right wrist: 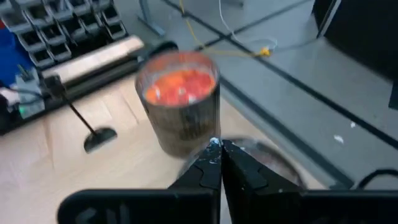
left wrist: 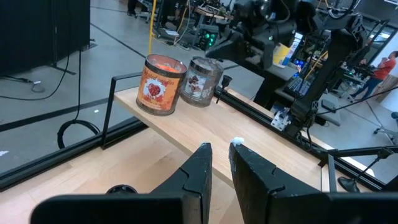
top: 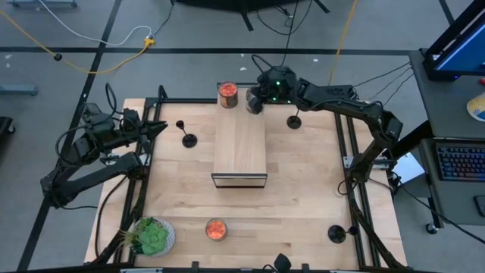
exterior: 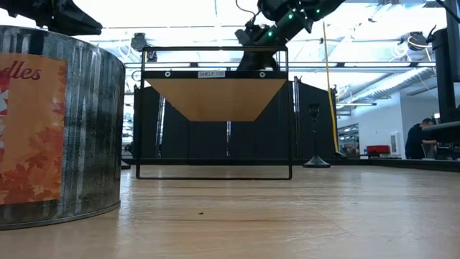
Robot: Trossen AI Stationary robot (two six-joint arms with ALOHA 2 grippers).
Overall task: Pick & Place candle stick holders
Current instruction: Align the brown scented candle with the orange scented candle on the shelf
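1. Starting at the near edge of the table (top: 303, 205): a jar of orange candle (top: 216, 230) stands near the middle of that edge, and a green plant in a round pot (top: 154, 236) fills the near left corner.
2. Also near, in the near right corner, one black candle stick holder (top: 336, 233) stands upright on its round base, well apart from both of my grippers.
3. In the middle of the table sits a wooden shelf on a black wire frame (top: 239, 148), its long side running from near to far.
4. Left of the shelf, a second candle stick holder (top: 188, 138) stands upright. My left gripper (top: 157, 130) hovers at the left edge, pointing toward it, fingers slightly parted with nothing between them.
5. Right of the shelf, toward the far edge, the third candle stick holder (top: 294, 120) stands upright.
6. Farthest out, my right gripper (top: 255, 102) hangs over the shelf's far end, fingers pressed together on nothing.
7. Right there, beside that gripper, an orange-filled jar (top: 227, 95) stands at the far edge, with a silvery jar (left wrist: 203, 81) just beside it; my right wrist view puts the orange one (right wrist: 179, 109) straight ahead of my fingertips.
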